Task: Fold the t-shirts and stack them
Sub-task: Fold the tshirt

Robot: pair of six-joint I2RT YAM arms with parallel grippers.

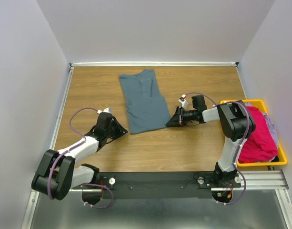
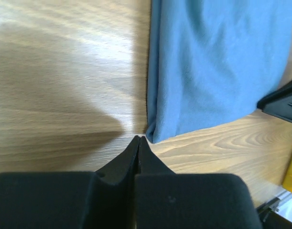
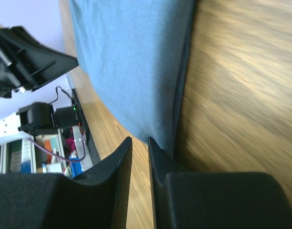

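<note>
The slate-blue t-shirt (image 1: 145, 102) lies flat mid-bench as a long strip, collar end far and hem near. An end effector is at each near corner. The magenta t-shirt (image 1: 257, 136) is heaped in the yellow bin (image 1: 260, 163) at the right.

The left end effector (image 2: 138, 139) is pressed together, its tips just beside the near-left corner with no cloth visible between them. Lifting from here would likely bring up nothing. The right end effector (image 3: 139, 142) is parted by a narrow slot that shows only wood, and the shirt's edge runs just past its outer finger. If it closes there it may miss, or catch a single layer and peel the strip open. One side gripping while the other slips would skew the hem, and a finger dragging on the cloth could bunch it.

There is open room on the bare bench (image 1: 184, 152) near the hem and out to the left. The collar end lies close to the far rim, so a fold is safer brought nearward. The right arm's elbow hangs over the bin — swinging right is tight.
</note>
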